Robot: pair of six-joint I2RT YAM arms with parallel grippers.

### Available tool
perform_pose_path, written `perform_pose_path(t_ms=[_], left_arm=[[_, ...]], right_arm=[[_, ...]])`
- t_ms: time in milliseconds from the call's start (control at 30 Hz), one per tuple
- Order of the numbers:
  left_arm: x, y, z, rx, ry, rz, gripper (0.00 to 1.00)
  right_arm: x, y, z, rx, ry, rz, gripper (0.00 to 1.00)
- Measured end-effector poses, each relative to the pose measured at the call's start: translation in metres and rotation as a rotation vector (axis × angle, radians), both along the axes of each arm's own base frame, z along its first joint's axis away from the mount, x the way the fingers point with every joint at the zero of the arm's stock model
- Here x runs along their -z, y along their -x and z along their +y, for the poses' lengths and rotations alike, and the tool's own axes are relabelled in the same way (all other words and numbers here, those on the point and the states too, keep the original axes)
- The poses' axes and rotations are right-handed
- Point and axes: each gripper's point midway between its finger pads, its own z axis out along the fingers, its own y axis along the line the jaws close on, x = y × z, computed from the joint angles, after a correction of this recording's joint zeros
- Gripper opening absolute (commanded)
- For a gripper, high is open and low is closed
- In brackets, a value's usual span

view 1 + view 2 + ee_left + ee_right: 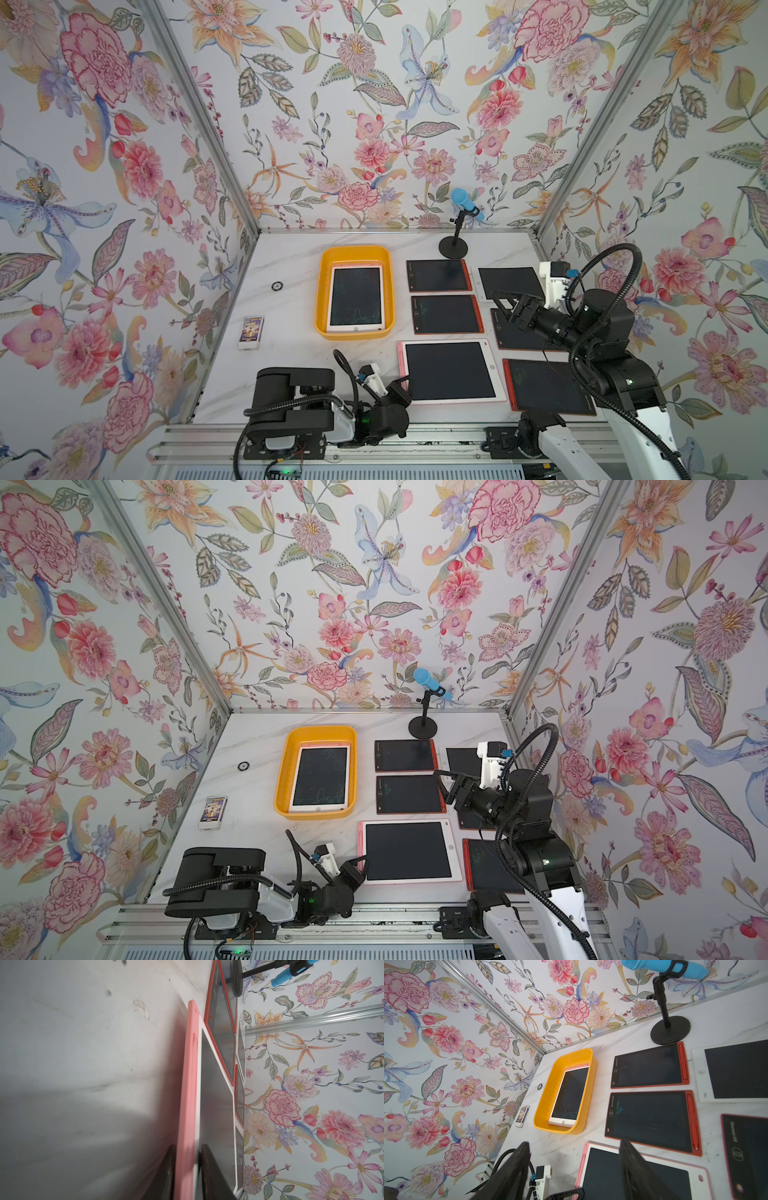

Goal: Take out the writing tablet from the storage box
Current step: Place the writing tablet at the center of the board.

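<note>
Step in hand (judged): putting down a pink-framed tablet (451, 371). It lies flat on the table (291, 357) at lower centre of both top views, below the storage box (320, 291).

Left tool (405, 380): at that tablet's lower-left corner. In the left wrist view one finger (167, 1172) sits outside the pink rim and the other on the screen side, with the rim between them. Both look close against it. Cannot tell whether they clamp it or sit loose.

Right tool (500, 305): right of centre, above the laid-out red-framed tablets (446, 314). Jaws apart, nothing between them.

Task thing: a white-framed writing tablet (356, 297) lies flat in the storage box, screen up, centre of frame. A pink edge (357, 263) shows past its upper end. Unsure whether that is the same tablet's own top strip or a second tablet beneath.

Judgement: not finished, since the box holds at least one tablet.

Next move calls for freeing the left tool from the pink rim, lifting it, and moving it up-frame to the box. The tablet is thin and sits close to the lower wall, so it needs an edge grip and a tilt out over the wall. Risk: dragging the box along.
</note>
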Motion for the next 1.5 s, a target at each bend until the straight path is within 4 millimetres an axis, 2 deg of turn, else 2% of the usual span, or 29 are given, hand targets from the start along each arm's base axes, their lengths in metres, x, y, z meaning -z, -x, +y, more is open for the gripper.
perform_pose_path(t_ms=[167, 367, 567, 733, 900, 1033, 1200, 1333, 1500], left_arm=[[0.0, 0.0, 0.003, 0.001, -0.025, -0.001, 0.41], [-0.004, 0.0, 0.003, 0.0, -0.018, -0.001, 0.49], [-0.01, 0.0, 0.003, -0.007, -0.019, -0.004, 0.62], [-0.02, -0.002, 0.019, -0.037, -0.084, -0.025, 0.73], [-0.056, -0.009, 0.033, -0.094, -0.115, -0.082, 0.78], [-0.089, -0.015, 0.054, -0.136, -0.146, -0.155, 0.8], [-0.143, -0.023, 0.084, -0.168, -0.214, -0.284, 0.84], [-0.184, -0.029, 0.106, -0.179, -0.28, -0.369, 0.88], [-0.221, -0.055, 0.152, -0.233, -0.413, -0.432, 0.92]], right_arm=[[0.0, 0.0, 0.0, 0.002, 0.0, 0.0, 0.67], [0.0, 0.0, -0.001, 0.005, 0.001, 0.0, 0.67], [0.0, -0.001, -0.001, 0.006, 0.001, 0.0, 0.68], [0.002, -0.003, -0.002, 0.015, 0.006, 0.006, 0.7], [0.006, -0.008, -0.004, 0.03, 0.013, 0.021, 0.7], [0.01, -0.013, -0.005, 0.044, 0.021, 0.038, 0.7], [0.022, -0.022, 0.002, 0.044, 0.043, 0.073, 0.7], [0.035, -0.033, 0.017, 0.025, 0.079, 0.106, 0.7], [0.068, -0.052, 0.054, -0.022, 0.173, 0.172, 0.71]])
